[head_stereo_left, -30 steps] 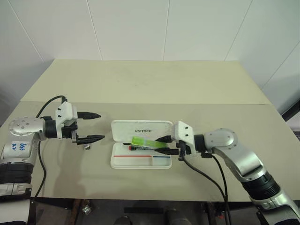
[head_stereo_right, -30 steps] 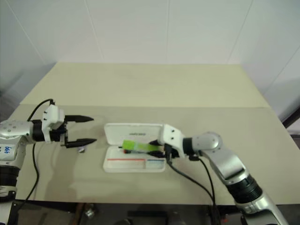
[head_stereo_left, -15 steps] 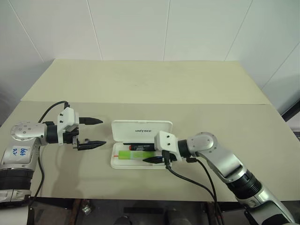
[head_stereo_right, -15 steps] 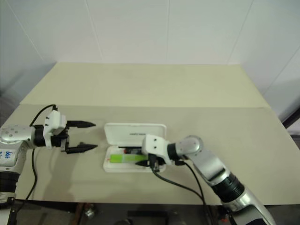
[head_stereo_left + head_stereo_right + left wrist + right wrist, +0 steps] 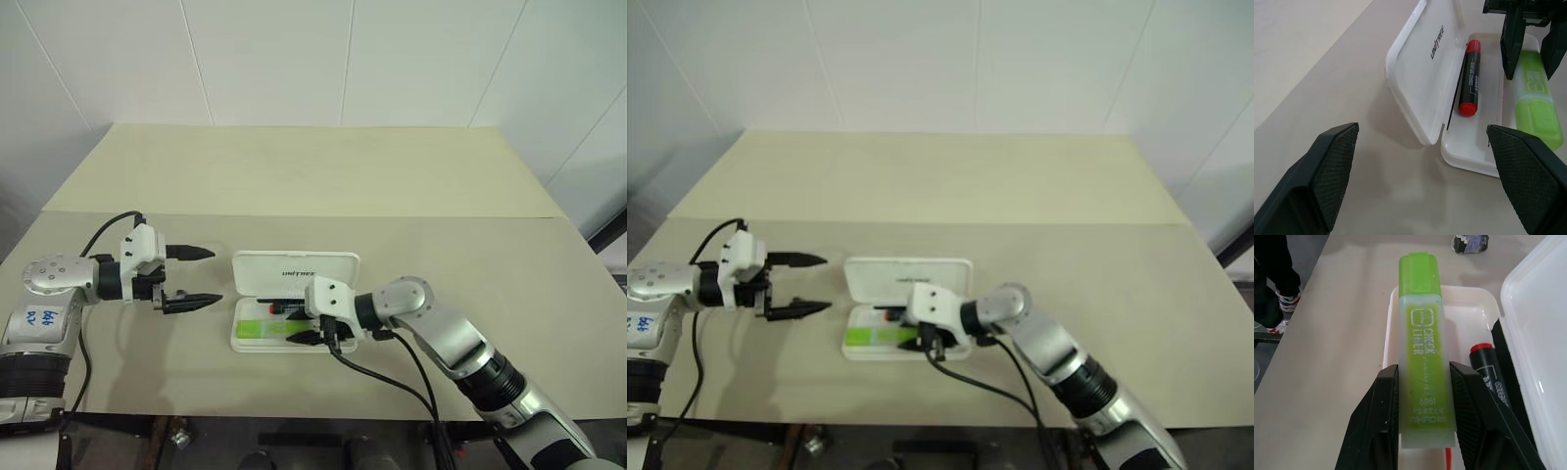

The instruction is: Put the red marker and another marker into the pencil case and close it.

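Observation:
The white pencil case [image 5: 341, 338] lies open near the table's front, its lid [image 5: 296, 272] tilted up off the table. The red marker [image 5: 1469, 78] rests in the tray along the hinge side. My right gripper [image 5: 306, 328] is shut on the lime-green marker [image 5: 1421, 333], the other marker, holding it lengthwise low over the tray's front half. The marker's cap ends just inside the tray's left end wall. I cannot tell whether it touches the tray floor. My left gripper [image 5: 201, 276] hovers open just left of the case, holding nothing.
A small dark lump [image 5: 1470, 242] sits on the beige table [image 5: 323, 176] beyond the case's left end. The case lies close to the table's front edge. A person's legs [image 5: 1273, 264] stand on the floor beside the table.
My right gripper has carried the green marker leftward and down, from above the case's middle to low over the tray's left half. The left gripper has moved a little toward the front.

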Available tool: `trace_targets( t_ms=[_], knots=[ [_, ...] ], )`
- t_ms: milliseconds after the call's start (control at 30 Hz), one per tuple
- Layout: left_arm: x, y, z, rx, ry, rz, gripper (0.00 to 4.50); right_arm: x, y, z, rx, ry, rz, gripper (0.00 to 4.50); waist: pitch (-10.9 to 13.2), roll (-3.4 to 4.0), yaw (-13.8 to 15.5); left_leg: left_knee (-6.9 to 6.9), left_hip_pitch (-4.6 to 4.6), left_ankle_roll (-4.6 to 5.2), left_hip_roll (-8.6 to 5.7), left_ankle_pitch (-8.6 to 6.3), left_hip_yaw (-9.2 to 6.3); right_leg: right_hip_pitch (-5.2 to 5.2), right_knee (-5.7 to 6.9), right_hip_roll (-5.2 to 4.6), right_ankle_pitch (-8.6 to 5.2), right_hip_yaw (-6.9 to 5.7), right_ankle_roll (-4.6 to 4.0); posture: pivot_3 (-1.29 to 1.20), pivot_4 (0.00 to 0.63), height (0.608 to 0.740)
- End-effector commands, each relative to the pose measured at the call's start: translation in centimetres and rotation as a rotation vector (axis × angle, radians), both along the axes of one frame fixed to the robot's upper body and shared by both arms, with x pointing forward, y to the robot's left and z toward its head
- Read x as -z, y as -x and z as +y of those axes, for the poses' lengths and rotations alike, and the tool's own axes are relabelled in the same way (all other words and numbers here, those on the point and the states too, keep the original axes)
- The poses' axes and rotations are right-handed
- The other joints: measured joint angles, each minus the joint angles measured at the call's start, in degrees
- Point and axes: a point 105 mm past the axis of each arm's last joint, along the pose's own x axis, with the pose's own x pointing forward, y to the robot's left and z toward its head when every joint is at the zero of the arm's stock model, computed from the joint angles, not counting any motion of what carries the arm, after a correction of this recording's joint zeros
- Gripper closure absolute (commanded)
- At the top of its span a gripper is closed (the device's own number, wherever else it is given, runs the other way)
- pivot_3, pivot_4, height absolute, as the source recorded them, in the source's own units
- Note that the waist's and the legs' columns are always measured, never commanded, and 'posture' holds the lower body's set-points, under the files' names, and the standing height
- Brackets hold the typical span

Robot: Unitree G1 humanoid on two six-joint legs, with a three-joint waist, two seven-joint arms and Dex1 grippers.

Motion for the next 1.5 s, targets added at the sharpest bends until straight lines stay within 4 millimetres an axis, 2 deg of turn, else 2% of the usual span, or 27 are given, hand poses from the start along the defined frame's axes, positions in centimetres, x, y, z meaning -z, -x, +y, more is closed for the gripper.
trace_targets(
  t_ms=[33,733,1233,1500],
  knots=[
    [-0.9,0.2,0.0,0.001,0.021,-0.039,0.0,-0.3,-0.1,0.3,0.004,0.002,-0.014,3.41,0.0,0.0,0.0,0.0,0.0,0.0,0.0,0.0,0.0,0.0,0.0,0.0,0.0,0.0,0.0,0.0,0.15,0.74],
    [-0.9,0.0,-0.2,0.003,0.023,-0.039,0.0,0.6,0.0,-0.2,0.072,0.058,0.027,3.41,0.0,0.0,-0.1,-0.01,0.0,0.0,0.0,0.0,0.0,-0.01,0.0,0.0,0.0,0.0,0.0,0.0,0.15,0.74],
    [-0.8,-0.2,-0.3,0.011,0.023,-0.038,0.0,-0.5,0.2,0.2,0.082,0.023,0.026,3.41,0.0,0.0,-0.1,-0.02,0.0,0.0,0.0,0.0,0.0,-0.01,-0.01,0.0,0.0,0.0,0.0,0.0,0.15,0.74],
    [-0.6,-0.2,-0.5,0.015,0.023,-0.034,0.0,-1.3,0.3,-0.4,0.076,-0.008,0.03,3.41,0.0,0.0,0.0,-0.03,0.0,0.0,0.0,0.0,0.0,-0.01,-0.02,0.0,0.0,0.0,0.0,0.0,0.15,0.74]
  ],
)
